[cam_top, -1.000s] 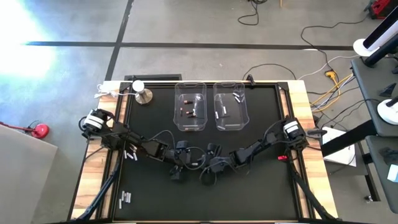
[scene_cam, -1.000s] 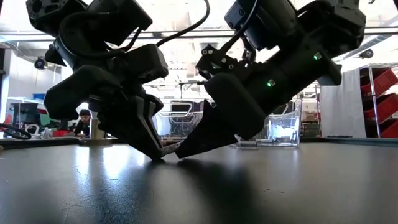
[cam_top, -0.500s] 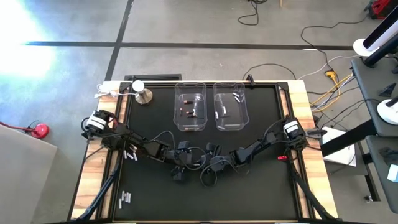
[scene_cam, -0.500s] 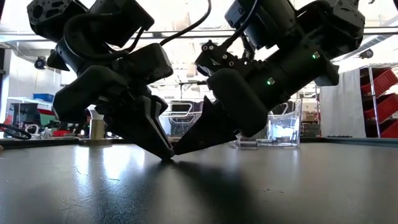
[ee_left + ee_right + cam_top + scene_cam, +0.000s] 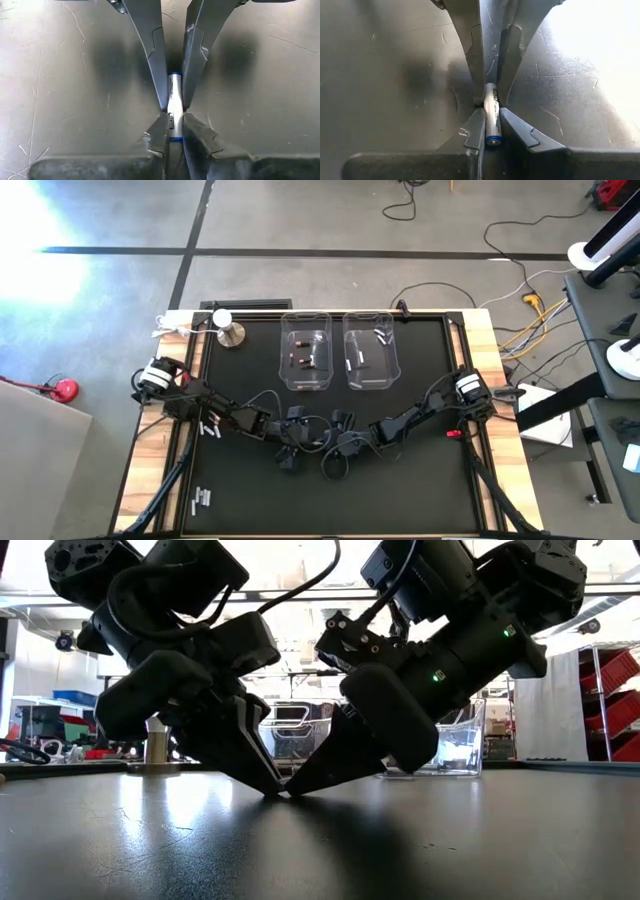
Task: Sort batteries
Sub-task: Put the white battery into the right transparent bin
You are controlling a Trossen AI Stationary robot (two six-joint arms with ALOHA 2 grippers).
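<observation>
Near the middle of the black mat (image 5: 420, 480), a little toward its front, we see both grippers meeting tip to tip on one white battery (image 5: 173, 105) that lies flat on the surface. Our left gripper (image 5: 172, 125) has its fingers pressed in on one end of the cell, and our right gripper (image 5: 491, 127) pinches the other end, so the two pairs of fingers face each other along the battery's length. From table height the tips form a low V touching the mat (image 5: 283, 790).

Behind them, close together, stand two clear bins (image 5: 306, 360) side by side, each with a few batteries inside. More white batteries (image 5: 203, 499) lie near the mat's front-left edge, and another small group (image 5: 209, 427) sits beside the left arm. A silver knob (image 5: 231, 334) stands at the back-left corner. Open mat stretches to the front and right.
</observation>
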